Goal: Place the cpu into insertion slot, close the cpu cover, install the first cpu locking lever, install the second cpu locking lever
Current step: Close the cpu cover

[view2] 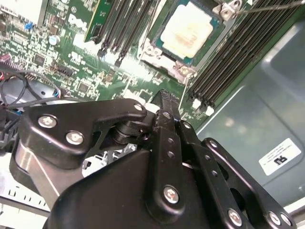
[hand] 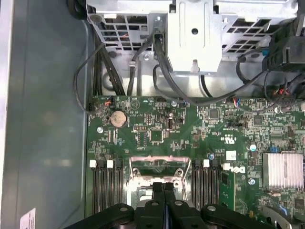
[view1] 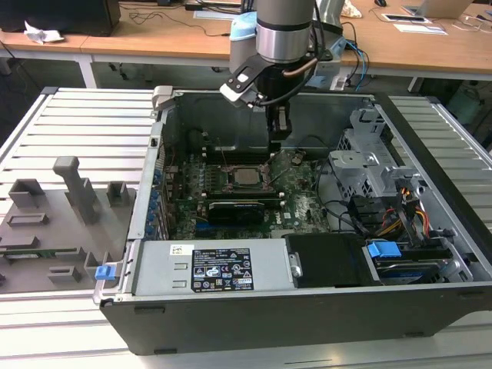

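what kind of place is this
Probably a robotics lab or workshop: a robot arm reaches into an open computer case on a slatted metal table, with wooden office desks behind.

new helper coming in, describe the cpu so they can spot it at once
Look inside the open dark metal computer case at the green circuit board. Near the board's middle, between banks of long black memory slots, sits the cpu: a small flat square chip, its plain silver-grey metal top unlike anything around it.

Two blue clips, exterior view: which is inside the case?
The right blue clip, within the case walls at the exterior view's right. The left blue clip sits at its outer corner.
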